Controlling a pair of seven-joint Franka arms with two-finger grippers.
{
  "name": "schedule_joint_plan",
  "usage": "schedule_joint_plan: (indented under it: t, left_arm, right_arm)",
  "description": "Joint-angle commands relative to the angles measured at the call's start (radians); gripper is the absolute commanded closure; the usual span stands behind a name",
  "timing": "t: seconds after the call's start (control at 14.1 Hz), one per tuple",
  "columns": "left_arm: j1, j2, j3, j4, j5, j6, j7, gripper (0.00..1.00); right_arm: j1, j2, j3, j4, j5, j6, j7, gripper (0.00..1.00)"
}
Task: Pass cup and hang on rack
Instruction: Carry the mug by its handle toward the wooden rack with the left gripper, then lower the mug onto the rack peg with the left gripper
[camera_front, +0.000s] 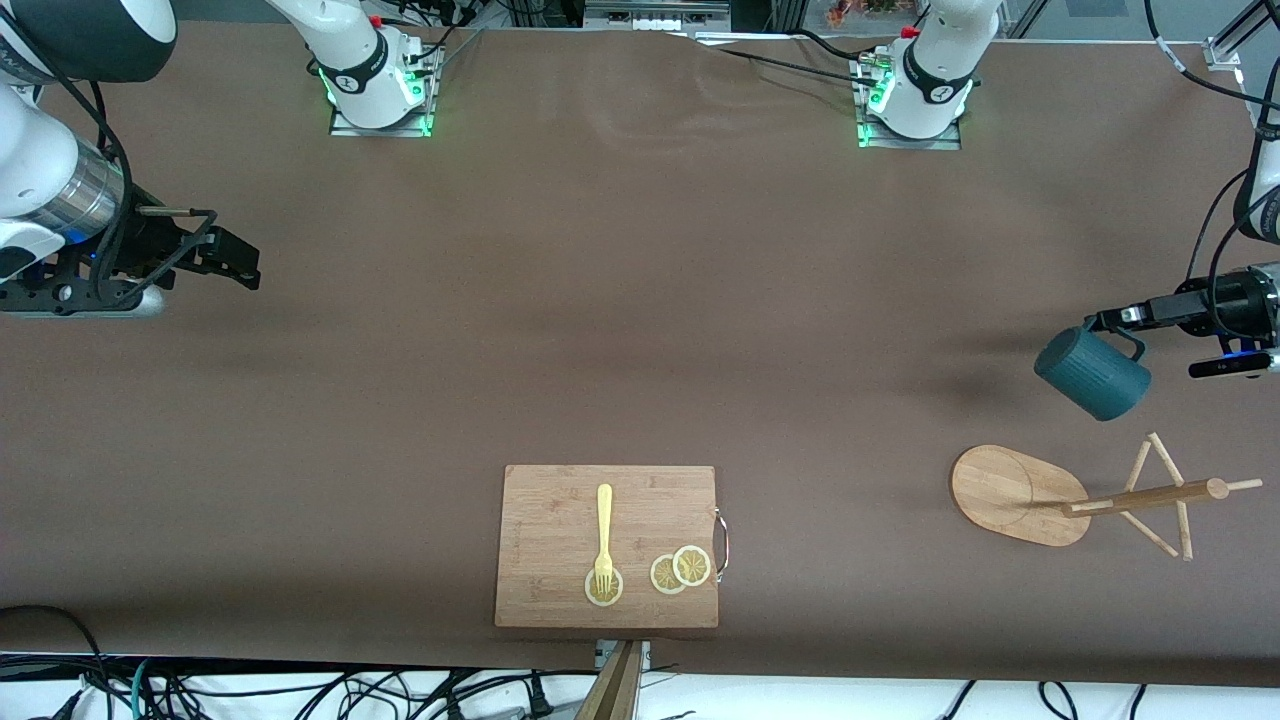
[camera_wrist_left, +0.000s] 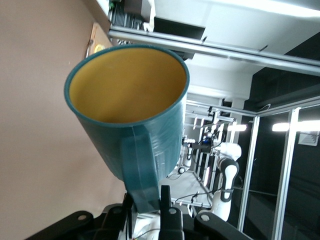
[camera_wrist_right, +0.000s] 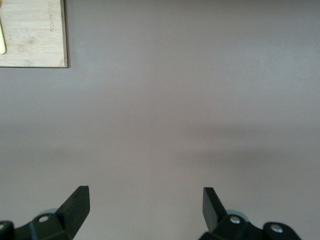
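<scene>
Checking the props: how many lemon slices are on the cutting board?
3, all on the cutting board: one lemon slice under the fork tines, two overlapping beside the board's metal handle. None seem hidden.

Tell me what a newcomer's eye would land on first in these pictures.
First, the dark teal cup, held in the air by its handle in the left gripper at the left arm's end of the table, above the rack, which stands a little nearer the front camera. Next, the cutting board at the near edge, carrying a yellow fork and lemon slices. The right gripper waits open over bare table.
</scene>
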Motion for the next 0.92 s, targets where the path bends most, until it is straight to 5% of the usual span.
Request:
schedule_joint_plan:
  t: [0.0,0.85]
  left_arm:
    - [0.022,0.084,-0.015,0.105,-0.037,-0.033,-0.023,1.00]
    - [0.050,0.309,-0.020,0.277,-0.189,-0.083,-0.014,1.00]
  right_arm:
    - [-0.008,-0.007,0.000,0.003,0.013,0.003,-0.013,0.00]
    - [-0.009,-0.009,-0.002,0.005,0.028,0.003,-0.011,0.00]
